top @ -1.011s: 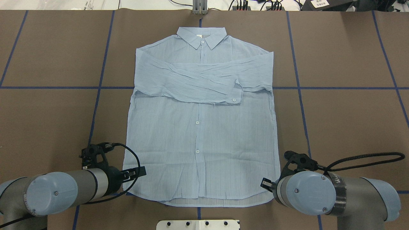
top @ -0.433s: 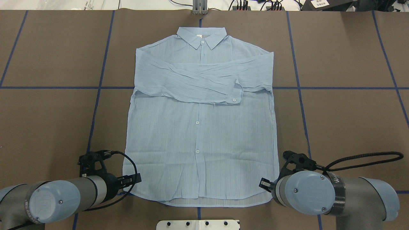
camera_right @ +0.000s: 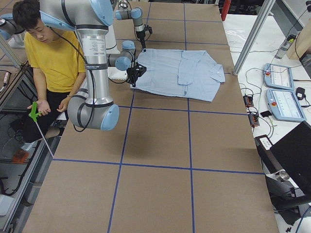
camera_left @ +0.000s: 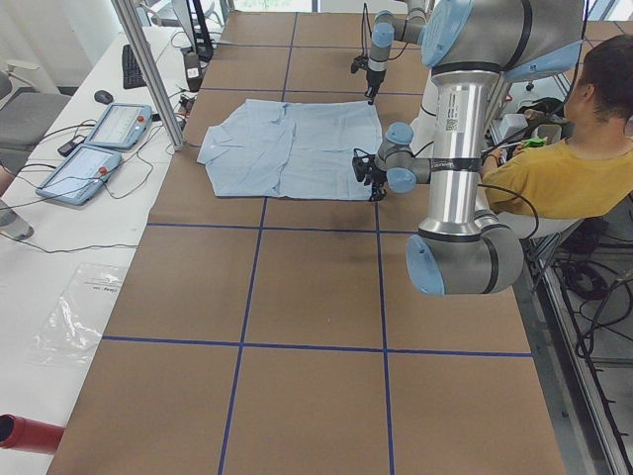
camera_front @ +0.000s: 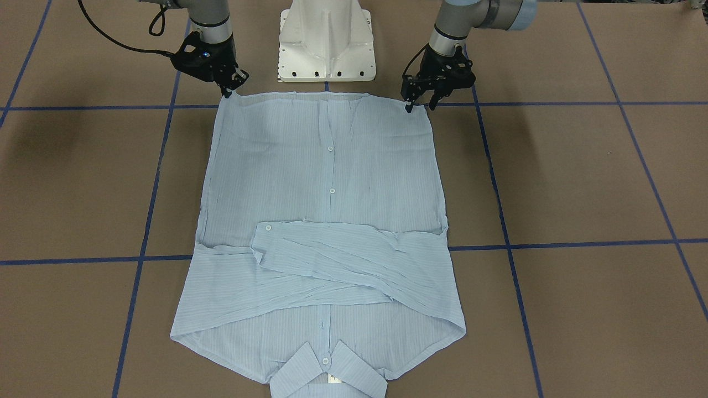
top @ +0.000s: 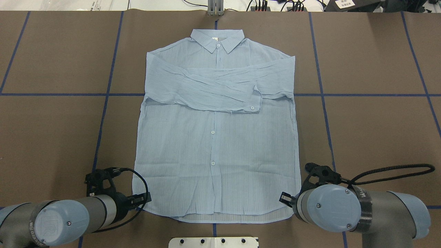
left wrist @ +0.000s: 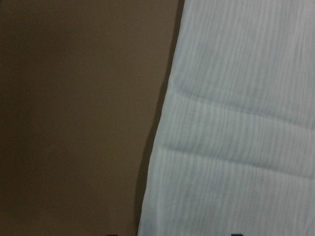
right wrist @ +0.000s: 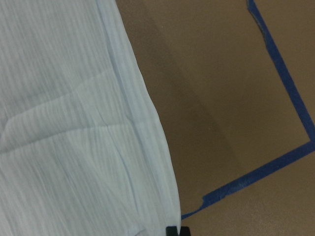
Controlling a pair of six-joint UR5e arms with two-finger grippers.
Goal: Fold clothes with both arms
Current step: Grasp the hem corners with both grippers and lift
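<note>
The shirt lies flat on the table, sleeves crossed over the chest and collar far from the robot. The step in hand seems to be taking the two hem corners. The left gripper is wide open over its corner and holds nothing. The right gripper touches the other corner; whether it pinches cloth I cannot tell. Next, both must pinch the thin cloth and lift it together toward the collar.

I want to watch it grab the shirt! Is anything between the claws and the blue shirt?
No, nothing visible is in the way. The black left claw and the black right claw are right at the bottom corners of the thin light blue striped button-up shirt, which lies flat on the brown table.
</note>
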